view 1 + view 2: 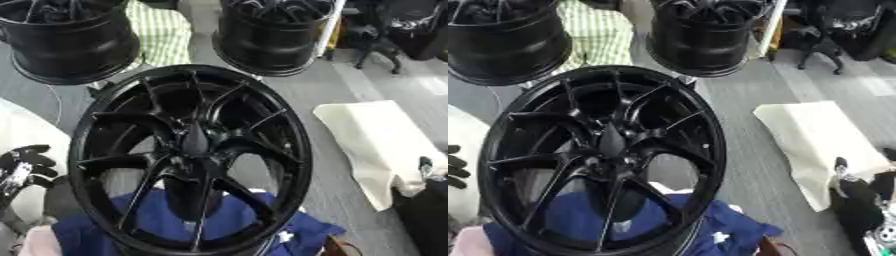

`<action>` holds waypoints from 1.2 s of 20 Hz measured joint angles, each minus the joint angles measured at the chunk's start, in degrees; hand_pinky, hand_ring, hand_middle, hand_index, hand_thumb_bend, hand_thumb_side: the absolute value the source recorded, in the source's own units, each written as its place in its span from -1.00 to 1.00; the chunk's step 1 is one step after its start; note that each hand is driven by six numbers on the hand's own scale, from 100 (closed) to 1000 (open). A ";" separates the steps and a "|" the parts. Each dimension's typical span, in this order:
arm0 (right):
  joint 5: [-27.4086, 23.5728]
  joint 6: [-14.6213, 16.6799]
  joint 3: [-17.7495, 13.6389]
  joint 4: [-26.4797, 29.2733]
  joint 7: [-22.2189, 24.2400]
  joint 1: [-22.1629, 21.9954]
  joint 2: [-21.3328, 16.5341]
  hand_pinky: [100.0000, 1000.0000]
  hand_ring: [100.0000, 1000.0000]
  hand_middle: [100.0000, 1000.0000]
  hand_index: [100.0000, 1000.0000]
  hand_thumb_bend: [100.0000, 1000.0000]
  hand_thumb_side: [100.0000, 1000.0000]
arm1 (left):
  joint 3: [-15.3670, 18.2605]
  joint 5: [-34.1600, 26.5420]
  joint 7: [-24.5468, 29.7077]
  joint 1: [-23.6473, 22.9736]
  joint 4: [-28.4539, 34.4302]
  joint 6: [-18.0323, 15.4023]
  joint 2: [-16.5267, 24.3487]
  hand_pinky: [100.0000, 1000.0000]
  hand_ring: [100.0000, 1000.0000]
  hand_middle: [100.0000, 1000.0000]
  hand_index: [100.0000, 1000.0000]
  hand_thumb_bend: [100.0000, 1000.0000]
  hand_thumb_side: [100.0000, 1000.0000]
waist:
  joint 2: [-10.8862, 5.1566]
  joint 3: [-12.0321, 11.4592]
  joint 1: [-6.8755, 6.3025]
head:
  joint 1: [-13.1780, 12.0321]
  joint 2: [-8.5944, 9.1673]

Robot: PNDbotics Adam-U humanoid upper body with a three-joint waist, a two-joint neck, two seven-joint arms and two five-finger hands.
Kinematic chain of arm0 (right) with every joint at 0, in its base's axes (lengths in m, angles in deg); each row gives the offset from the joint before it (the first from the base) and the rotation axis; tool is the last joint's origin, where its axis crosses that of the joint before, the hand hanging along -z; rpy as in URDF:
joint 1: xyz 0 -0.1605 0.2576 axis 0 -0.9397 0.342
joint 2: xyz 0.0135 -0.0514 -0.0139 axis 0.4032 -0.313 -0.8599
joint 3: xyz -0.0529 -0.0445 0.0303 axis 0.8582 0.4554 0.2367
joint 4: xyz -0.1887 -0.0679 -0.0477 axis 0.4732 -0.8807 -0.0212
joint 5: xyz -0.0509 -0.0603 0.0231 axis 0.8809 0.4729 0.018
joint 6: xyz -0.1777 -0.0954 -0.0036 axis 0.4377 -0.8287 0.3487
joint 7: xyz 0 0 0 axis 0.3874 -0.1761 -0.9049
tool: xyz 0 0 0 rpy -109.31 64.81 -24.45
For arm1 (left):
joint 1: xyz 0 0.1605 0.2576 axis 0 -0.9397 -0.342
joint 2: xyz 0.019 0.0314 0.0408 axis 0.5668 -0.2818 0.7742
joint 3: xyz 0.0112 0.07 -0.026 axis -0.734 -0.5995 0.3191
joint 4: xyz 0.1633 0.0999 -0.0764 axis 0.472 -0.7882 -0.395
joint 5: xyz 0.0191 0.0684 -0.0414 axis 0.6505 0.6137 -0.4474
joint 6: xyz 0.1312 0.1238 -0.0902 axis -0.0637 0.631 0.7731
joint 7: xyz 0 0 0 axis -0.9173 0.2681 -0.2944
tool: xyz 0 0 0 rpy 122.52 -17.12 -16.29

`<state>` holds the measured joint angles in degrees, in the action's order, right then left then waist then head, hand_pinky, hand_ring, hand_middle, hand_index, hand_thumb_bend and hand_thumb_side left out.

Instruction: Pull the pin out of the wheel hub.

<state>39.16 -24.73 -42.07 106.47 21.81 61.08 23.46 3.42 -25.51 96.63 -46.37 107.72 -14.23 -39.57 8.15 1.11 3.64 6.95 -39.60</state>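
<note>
A blue cloth (219,225) lies nearest, under the big black wheel (188,155) standing mid-frame, the left hand (22,167) with curled fingers beside its rim, the right hand (855,192) at the right edge, fingers unclear, then cream sheet (381,145) on grey floor (328,85), two wheels (271,35) beyond.

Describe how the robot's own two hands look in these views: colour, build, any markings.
The left hand, at the left edge, is black with thick segmented fingers and pale, silvery glints across its back. The right hand, at the lower right edge, is also mostly black, with a dark rounded tip showing; below it sit silver-white mechanical parts with small greenish specks. No readable markings can be made out.
</note>
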 measured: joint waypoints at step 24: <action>-10.31 13.25 4.64 -7.63 -12.45 3.04 8.54 -0.38 -0.07 0.24 0.43 -0.64 -0.76 | 1.23 1.18 -1.11 -0.97 -3.95 -2.93 0.20 0.01 0.13 0.06 0.50 -1.00 0.20 | 0.77 -0.01 -1.06 | 0.11 1.02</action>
<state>28.84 -11.48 -37.43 98.84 9.36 64.12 32.00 4.66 -24.33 95.52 -47.34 103.77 -17.16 -39.36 8.92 1.10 2.58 7.05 -38.59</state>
